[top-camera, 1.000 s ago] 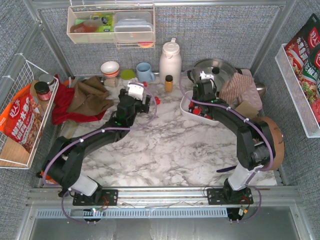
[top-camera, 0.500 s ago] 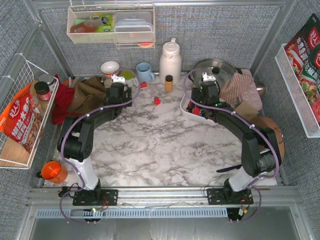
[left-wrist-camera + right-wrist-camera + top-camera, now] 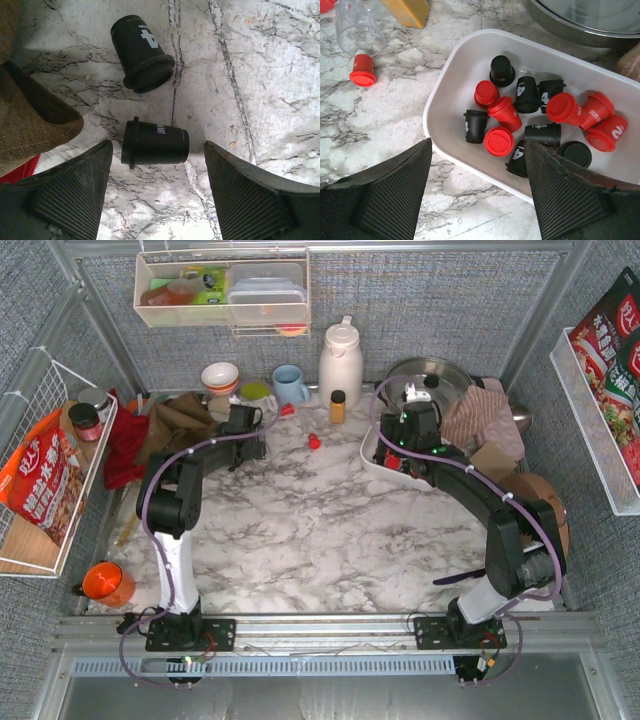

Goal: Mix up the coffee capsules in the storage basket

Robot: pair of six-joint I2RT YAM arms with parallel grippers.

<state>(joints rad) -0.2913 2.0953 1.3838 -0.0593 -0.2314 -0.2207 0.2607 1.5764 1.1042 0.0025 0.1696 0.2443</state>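
The white storage basket (image 3: 445, 95) holds several red and black coffee capsules (image 3: 502, 112); in the top view it (image 3: 372, 464) lies at the back right. My right gripper (image 3: 477, 195) is open and empty, hovering over the basket's near rim (image 3: 405, 445). My left gripper (image 3: 157, 195) is open at the back left (image 3: 247, 438), low over the marble. A black capsule (image 3: 156, 143) lies on its side between its fingertips, untouched. A second black capsule marked 4 (image 3: 142, 52) lies just beyond. Two red capsules (image 3: 314, 442) (image 3: 287, 409) lie loose on the table.
A brown cloth (image 3: 30, 115) lies just left of the left gripper. An amber bottle (image 3: 338, 406), white flask (image 3: 340, 362), blue mug (image 3: 291, 385) and bowl (image 3: 220, 376) stand along the back. A steel pan (image 3: 585, 20) sits behind the basket. A red capsule (image 3: 362, 71) lies left of it.
My left arm has shifted at the back left beside the cloth and come down over the black capsules. My right gripper has stayed over the basket.
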